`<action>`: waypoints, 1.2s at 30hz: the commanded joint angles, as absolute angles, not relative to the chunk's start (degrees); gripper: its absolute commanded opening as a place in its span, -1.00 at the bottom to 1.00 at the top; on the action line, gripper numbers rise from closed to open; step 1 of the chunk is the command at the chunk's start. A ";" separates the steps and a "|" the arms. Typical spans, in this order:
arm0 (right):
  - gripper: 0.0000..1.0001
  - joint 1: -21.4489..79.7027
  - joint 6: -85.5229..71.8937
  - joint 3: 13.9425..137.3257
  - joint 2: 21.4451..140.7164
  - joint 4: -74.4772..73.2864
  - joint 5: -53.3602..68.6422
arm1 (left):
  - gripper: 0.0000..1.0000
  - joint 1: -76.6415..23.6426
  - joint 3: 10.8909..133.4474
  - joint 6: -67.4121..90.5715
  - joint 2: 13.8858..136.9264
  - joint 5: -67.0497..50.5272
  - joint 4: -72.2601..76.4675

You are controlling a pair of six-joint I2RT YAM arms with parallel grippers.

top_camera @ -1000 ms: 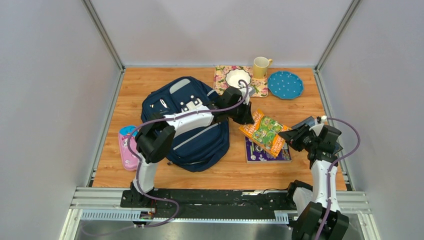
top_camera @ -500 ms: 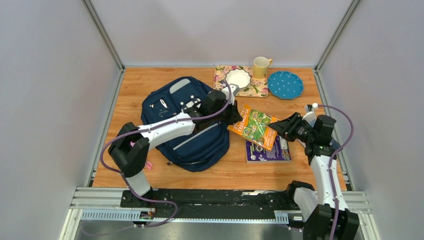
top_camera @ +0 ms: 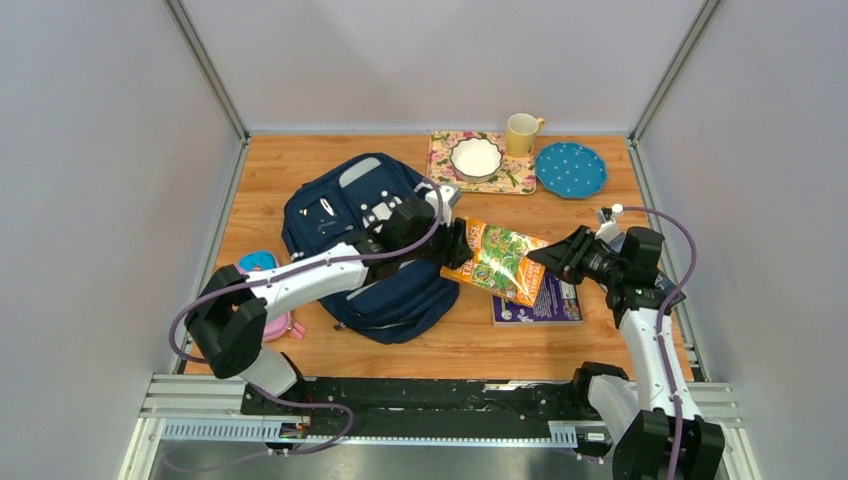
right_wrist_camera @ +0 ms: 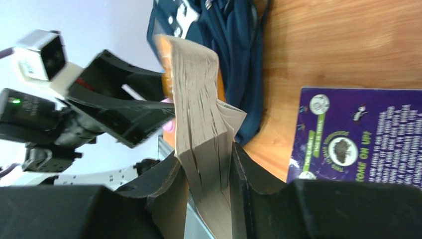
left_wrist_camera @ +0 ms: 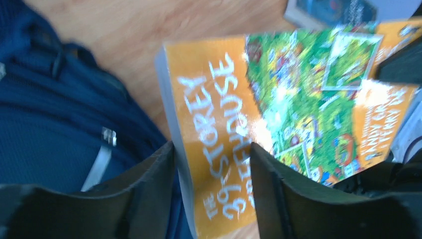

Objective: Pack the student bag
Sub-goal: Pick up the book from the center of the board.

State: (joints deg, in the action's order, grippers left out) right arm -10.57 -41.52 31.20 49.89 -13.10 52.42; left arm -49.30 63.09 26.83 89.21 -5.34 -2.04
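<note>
- Pencil case point(top_camera: 256, 264): pink and blue, lay at the left edge of the bench point(top_camera: 300, 160), partly hidden by the left arm.
- Backpack point(top_camera: 340, 205): navy, lay flat on the left half of the bench, front pockets and grey stripes facing up, with the left arm reaching across it.
- Left fingers point(top_camera: 458, 243): were opening around the spine end of the orange book point(top_camera: 500, 258), one finger on each side, just beside the backpack's right edge.
- Orange book: was held clear of the bench and tilted, spanning the gap between the two arms, with its green-and-orange cover facing up.
- Purple book point(top_camera: 545, 308): lay flat on the bench, partly under the orange book.
- Right fingers point(top_camera: 553, 257): were clamped on the open page edge of the orange book, opposite the left fingers.
- Back row: a white bowl point(top_camera: 476, 157) sat on a floral mat point(top_camera: 440, 148); a yellow mug point(top_camera: 521, 133) stood at the mat's far right corner; a blue dotted plate point(top_camera: 570, 170) lay just beside it.
</note>
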 commanded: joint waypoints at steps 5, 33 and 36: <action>-1.00 -7.47 -46.32 32.70 49.75 -5.89 59.07 | 0.50 -50.10 47.57 28.73 75.70 -0.09 -4.49; -1.00 -3.70 -59.59 36.21 42.27 13.36 71.45 | 0.54 -33.22 33.84 60.72 75.14 -42.62 52.09; -1.00 -2.21 -59.85 36.30 42.54 15.03 72.24 | 0.48 -33.22 34.63 64.59 78.04 -46.84 58.70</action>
State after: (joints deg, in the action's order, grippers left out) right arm -4.19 -56.84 33.10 43.22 8.01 68.51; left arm -33.08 34.06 57.17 75.24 -37.95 42.83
